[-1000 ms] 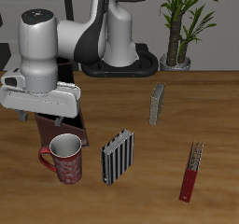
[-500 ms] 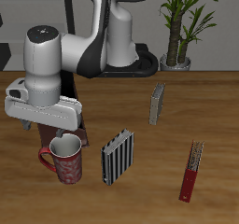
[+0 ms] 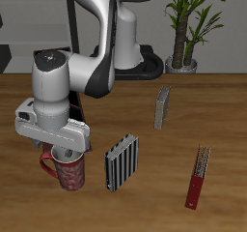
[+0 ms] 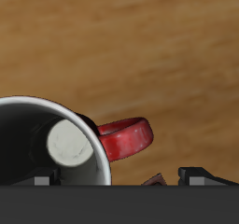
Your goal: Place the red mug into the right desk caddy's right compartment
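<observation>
Fingers (image 3: 66,159) directly above the red mug (image 3: 69,174), spread open. The mug stands upright on the worktop (image 3: 174,192), grey interior showing, handle (image 4: 126,138) outward. A striped block (image 3: 121,161) stands beside it.

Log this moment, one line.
phase: approach | tool: above red mug, no grasp seen | right desk caddy: hidden behind arm

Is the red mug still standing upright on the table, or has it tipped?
Upright. The red mug stands on its base on the table, and the wrist view looks straight down into its open mouth.
</observation>
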Robot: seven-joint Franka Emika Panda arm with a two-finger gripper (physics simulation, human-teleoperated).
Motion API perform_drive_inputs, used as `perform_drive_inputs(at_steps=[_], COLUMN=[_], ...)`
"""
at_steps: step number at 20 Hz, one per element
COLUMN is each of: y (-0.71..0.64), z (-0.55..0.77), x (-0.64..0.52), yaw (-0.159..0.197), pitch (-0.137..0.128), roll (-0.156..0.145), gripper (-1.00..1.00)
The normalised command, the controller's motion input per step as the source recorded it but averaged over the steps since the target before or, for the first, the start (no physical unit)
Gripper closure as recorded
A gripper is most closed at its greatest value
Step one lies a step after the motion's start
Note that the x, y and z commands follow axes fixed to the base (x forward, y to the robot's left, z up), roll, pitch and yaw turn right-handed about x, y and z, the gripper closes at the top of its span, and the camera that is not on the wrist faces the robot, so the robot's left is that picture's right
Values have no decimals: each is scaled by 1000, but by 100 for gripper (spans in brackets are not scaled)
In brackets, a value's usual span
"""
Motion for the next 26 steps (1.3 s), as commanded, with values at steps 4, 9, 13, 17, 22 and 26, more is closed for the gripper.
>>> perform_drive_inputs(at_steps=[4,9,13,17,22,26], y=[99,187,102,51,-65,-71], z=[-332,-251,-2,168,337,556], x=[-10,-41,-48,1,-7,-20], yaw=[10,-86,-71,-35,3,35], pitch=[33,37,14,-21,-37,-76], roll=[-19,41,15,21,-19,-17], gripper=[-100,100,100,100,100,100])
